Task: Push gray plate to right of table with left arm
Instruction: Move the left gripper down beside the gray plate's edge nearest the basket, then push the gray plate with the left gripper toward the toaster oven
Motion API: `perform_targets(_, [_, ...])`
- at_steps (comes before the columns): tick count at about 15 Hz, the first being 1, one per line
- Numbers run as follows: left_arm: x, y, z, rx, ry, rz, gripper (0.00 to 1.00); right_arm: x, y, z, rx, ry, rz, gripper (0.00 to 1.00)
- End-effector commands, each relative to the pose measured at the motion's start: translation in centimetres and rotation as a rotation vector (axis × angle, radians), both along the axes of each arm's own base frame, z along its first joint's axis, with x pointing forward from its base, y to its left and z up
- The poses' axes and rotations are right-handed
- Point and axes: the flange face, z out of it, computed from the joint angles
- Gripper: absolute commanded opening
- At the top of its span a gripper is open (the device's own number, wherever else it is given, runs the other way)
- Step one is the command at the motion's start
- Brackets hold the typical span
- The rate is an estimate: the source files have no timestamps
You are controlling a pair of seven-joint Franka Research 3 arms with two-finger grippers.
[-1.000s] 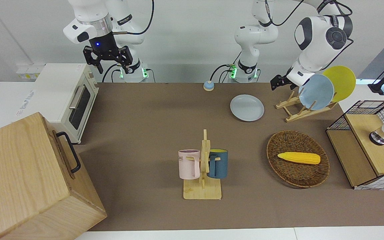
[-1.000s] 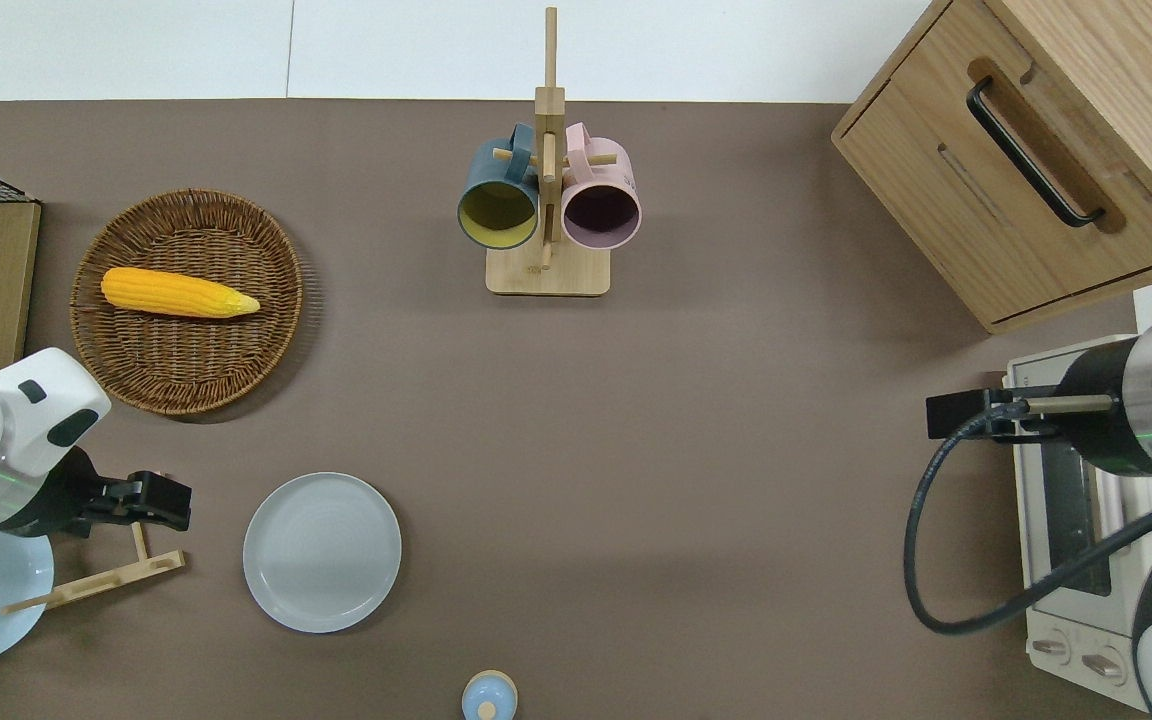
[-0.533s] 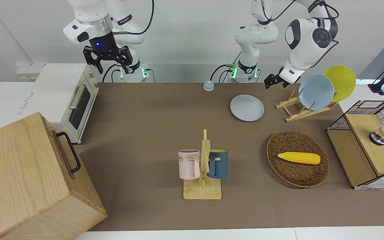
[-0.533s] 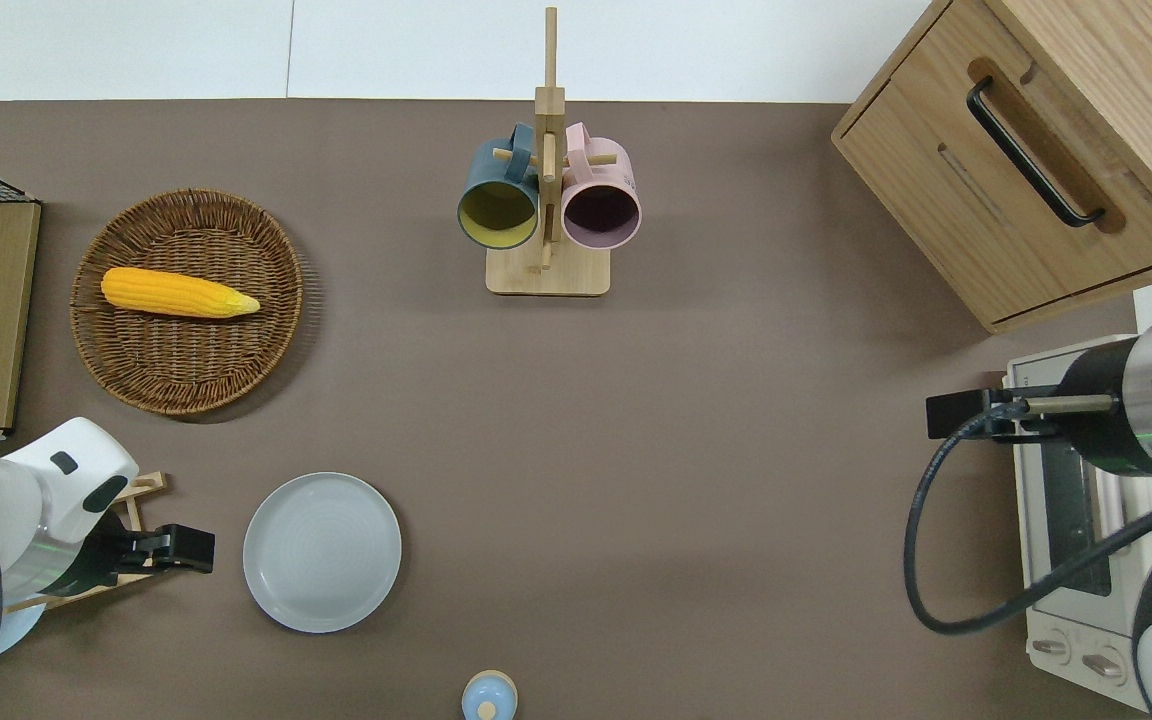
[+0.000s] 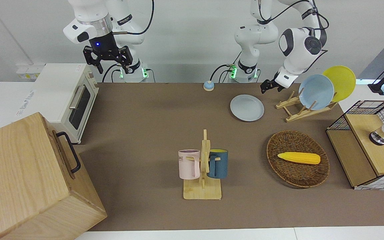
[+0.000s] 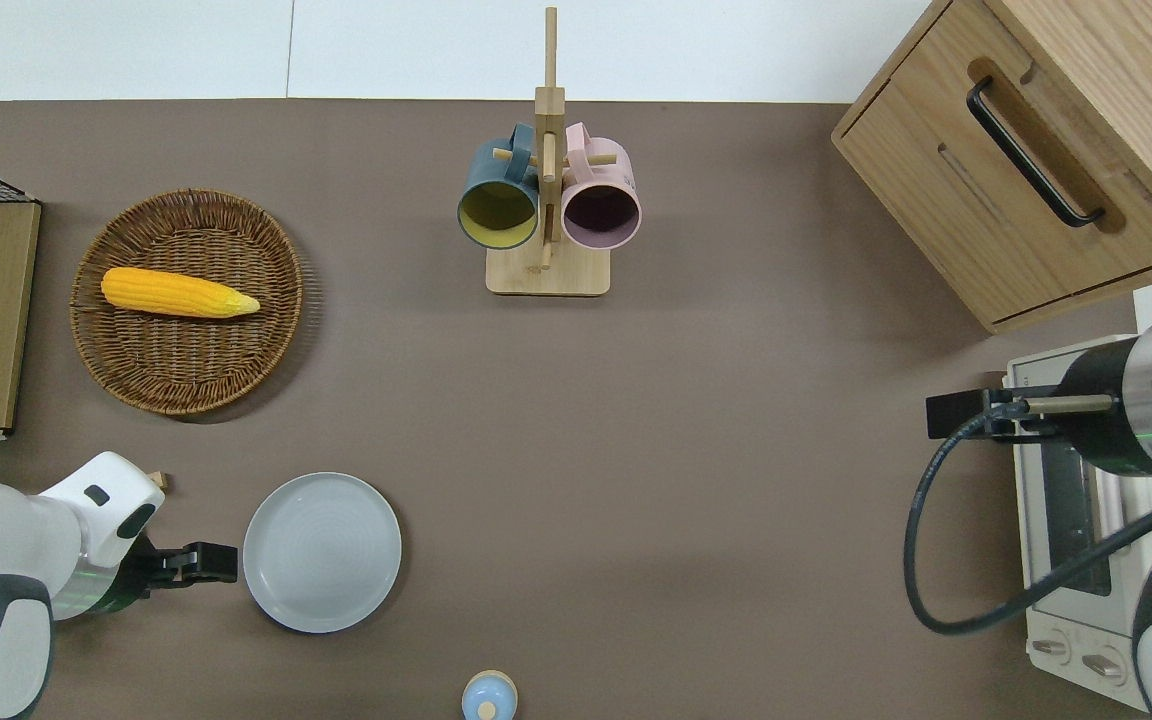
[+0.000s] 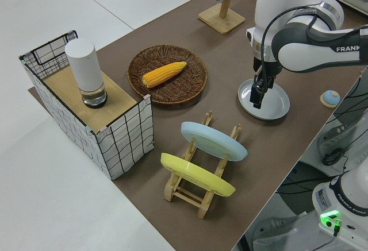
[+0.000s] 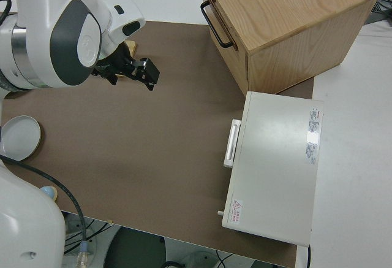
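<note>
The gray plate [image 5: 247, 107] lies flat on the brown table [image 5: 152, 133], near the robots and toward the left arm's end; it also shows in the overhead view [image 6: 322, 552] and the left side view [image 7: 275, 103]. My left gripper [image 6: 224, 563] is open and empty, above the plate's rim on the side toward the left arm's end [image 5: 266, 86] [image 7: 257, 95]. It does not touch the rim. My right arm is parked with its gripper [image 5: 108, 60] open.
A wooden dish rack [image 5: 292, 111] holds a sky-blue plate [image 5: 316, 92] and a yellow plate [image 5: 340, 81] beside the gray plate. A basket [image 5: 298, 173] holds corn. A mug rack [image 5: 202, 173], a small blue knob [image 5: 208, 86], a toaster oven [image 5: 72, 96] and a wooden cabinet [image 5: 28, 180] also stand here.
My left gripper has swung from over the dish rack toward the gray plate and come down, still above its rim. The plate and the right arm have not moved.
</note>
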Motion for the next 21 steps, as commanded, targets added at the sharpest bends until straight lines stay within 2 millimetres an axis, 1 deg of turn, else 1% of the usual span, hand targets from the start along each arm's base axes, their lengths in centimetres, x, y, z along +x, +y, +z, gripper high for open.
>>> perform_targets(1, [-2.0,0.6,-2.5,-0.019,-0.031,0.037,0.99,-0.7,-0.2,0.0,0.009,0.003,-0.024,0.996])
perform_targets(3, [-2.0,0.4,-3.1,-0.023,-0.045,0.043,0.96,-0.7,-0.2,0.0,0.009,0.003,-0.024,0.996])
perform_targets(6, [-2.3,0.5,-6.6,-0.016,-0.085,0.06,0.92,-0.7,-0.2,0.0,0.009,0.003,-0.024,0.996])
perform_targets(9, [-2.2,0.5,-6.9,-0.016,-0.084,0.06,0.88,-0.7,-0.2,0.0,0.009,0.003,-0.024,0.996])
perform_targets(10, [-2.1,0.6,-7.7,-0.015,-0.068,0.061,0.86,-0.7,-0.2,0.0,0.009,0.003,-0.024,0.996])
perform_targets(11, [-2.0,0.5,-8.1,-0.014,-0.066,0.06,0.84,-0.7,-0.2,0.0,0.009,0.003,-0.024,0.996])
perform_targets(14, [-1.9,0.0,-8.5,-0.014,-0.066,0.047,0.79,-0.7,-0.2,0.0,0.009,0.003,-0.024,0.996])
perform_targets(16, [-1.8,-0.3,-9.0,-0.012,-0.057,0.039,0.79,-0.7,-0.2,0.0,0.009,0.003,-0.024,0.996])
perform_targets(18, [-1.7,-0.8,-9.0,-0.01,-0.064,0.03,0.79,-0.7,-0.2,0.0,0.009,0.003,-0.024,0.996])
perform_targets(21, [-1.6,-1.1,-9.6,-0.01,-0.057,0.034,0.75,-0.7,-0.2,0.0,0.009,0.003,-0.024,0.996])
